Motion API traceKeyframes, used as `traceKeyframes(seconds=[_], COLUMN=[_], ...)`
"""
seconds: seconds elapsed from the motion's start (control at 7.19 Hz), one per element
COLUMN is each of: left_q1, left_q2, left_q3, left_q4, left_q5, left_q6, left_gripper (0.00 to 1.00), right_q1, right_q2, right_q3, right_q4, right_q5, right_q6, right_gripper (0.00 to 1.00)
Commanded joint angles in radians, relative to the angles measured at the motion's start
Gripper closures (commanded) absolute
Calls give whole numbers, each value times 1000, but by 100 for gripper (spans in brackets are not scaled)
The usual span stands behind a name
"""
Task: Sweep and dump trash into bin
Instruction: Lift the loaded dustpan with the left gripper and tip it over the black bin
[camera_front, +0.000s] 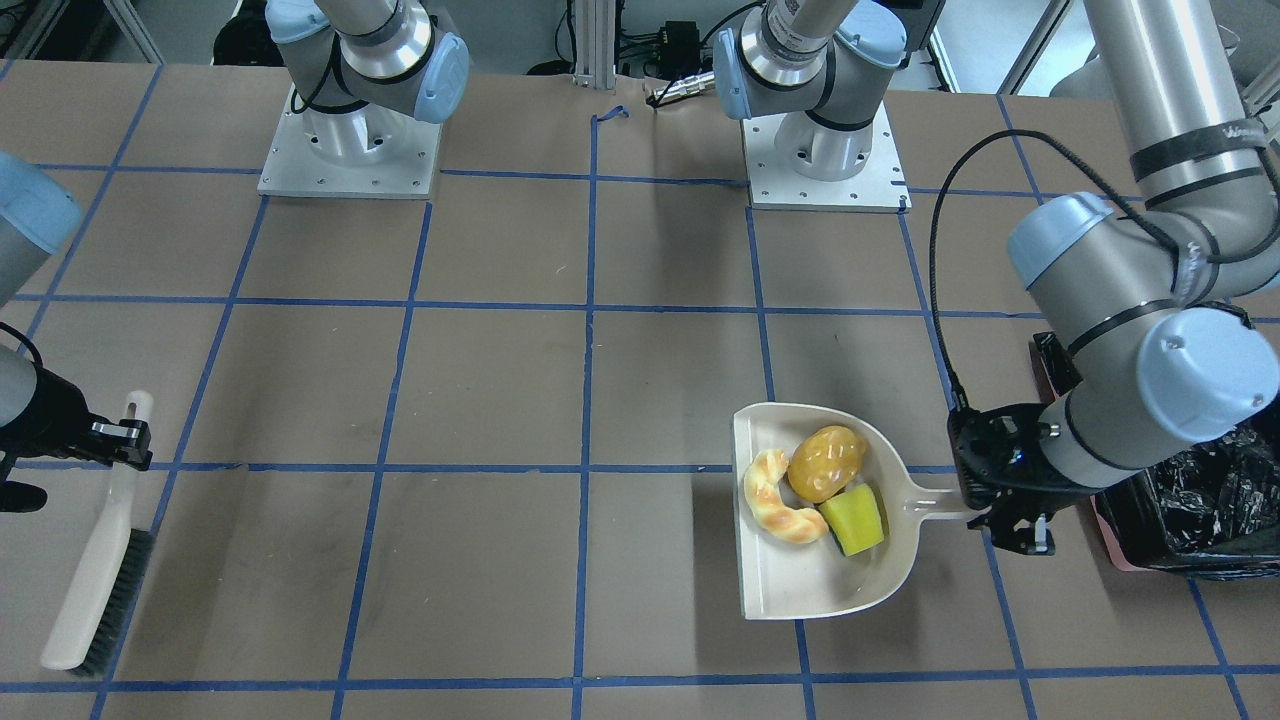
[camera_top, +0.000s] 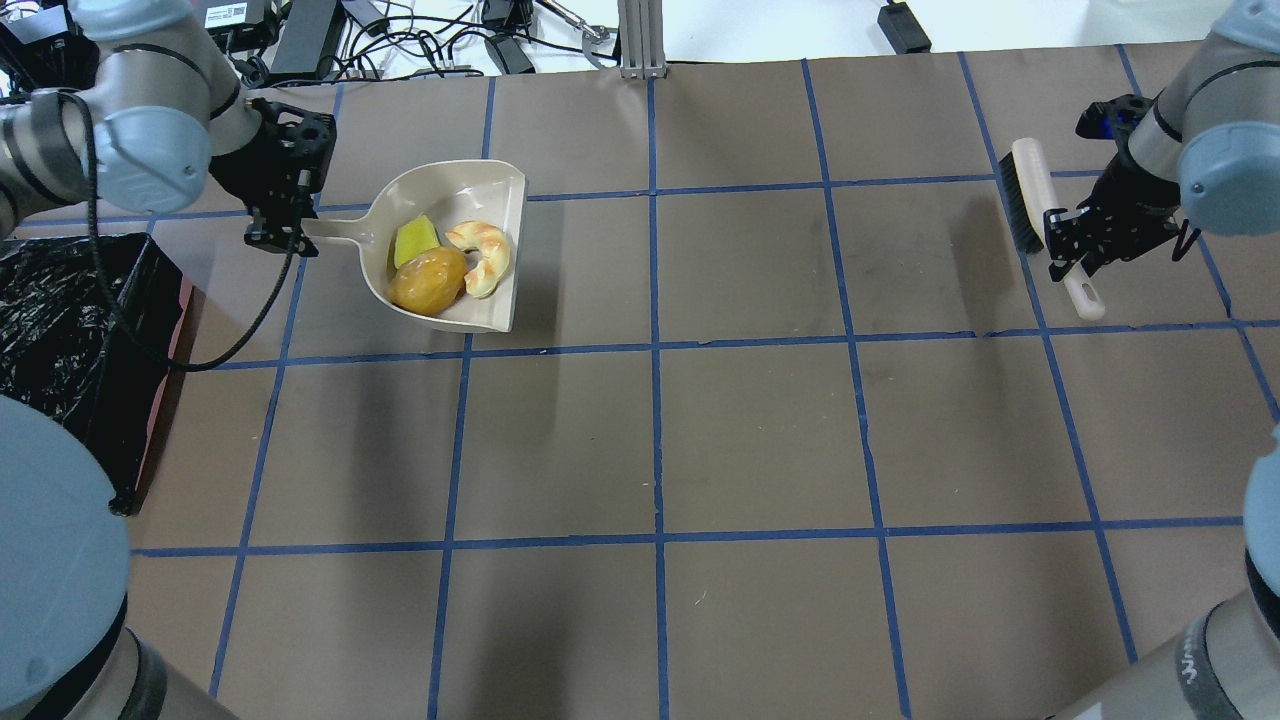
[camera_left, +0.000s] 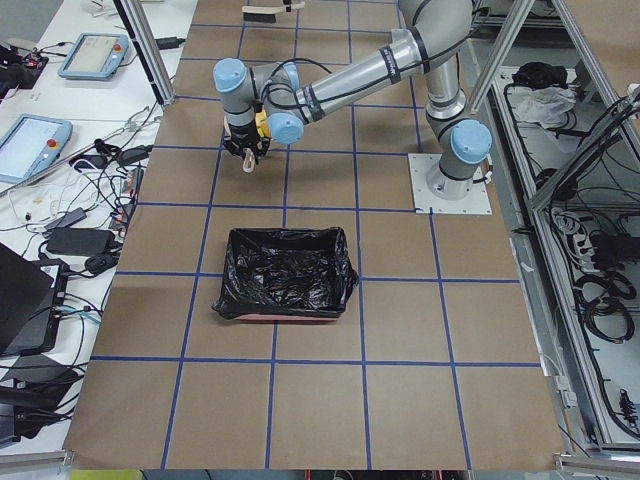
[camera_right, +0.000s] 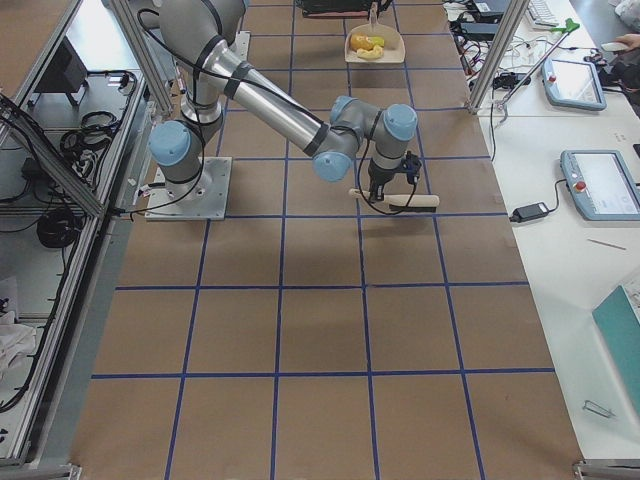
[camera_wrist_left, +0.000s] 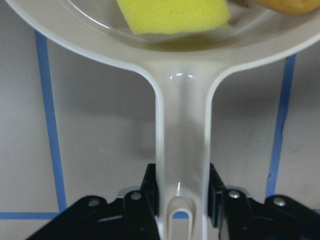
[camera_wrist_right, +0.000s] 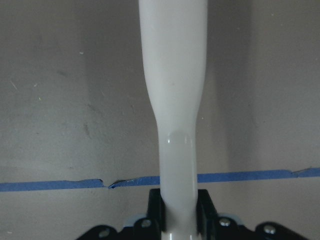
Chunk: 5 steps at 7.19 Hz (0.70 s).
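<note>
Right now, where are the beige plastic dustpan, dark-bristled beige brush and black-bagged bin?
beige plastic dustpan (camera_front: 800, 580): front-facing view, bare pan floor.
dark-bristled beige brush (camera_front: 85, 590): front-facing view, beige back.
black-bagged bin (camera_left: 285, 240): left side view, bag-lined wall.

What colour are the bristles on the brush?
Black, on the beige brush; clearest in the front-facing view.

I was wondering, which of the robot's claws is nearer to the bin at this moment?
Left. The left claw grips the dustpan handle just beside the bin; the right claw grips the brush on the opposite side, far from it.
</note>
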<state>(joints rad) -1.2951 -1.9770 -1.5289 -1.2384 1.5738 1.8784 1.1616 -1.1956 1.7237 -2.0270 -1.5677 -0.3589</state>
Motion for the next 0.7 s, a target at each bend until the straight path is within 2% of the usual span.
traceKeyframes(seconds=[0.0, 0.28, 0.56], left_q1=[170, 378, 549], left_q2=[90, 138, 112], left_q3=[4, 44, 101], left_q4=[-142, -226, -237], left_q5=[-55, -51, -31], left_q6=[172, 389, 473], left_gripper=[100, 100, 100], right_q1=[0, 0, 1], right_q2=[5, -1, -4], right_q3=[37, 39, 39], right_q4=[-39, -39, -38], right_q5=[6, 3, 5], right_q6=[-9, 0, -2], right_gripper=[100, 100, 100])
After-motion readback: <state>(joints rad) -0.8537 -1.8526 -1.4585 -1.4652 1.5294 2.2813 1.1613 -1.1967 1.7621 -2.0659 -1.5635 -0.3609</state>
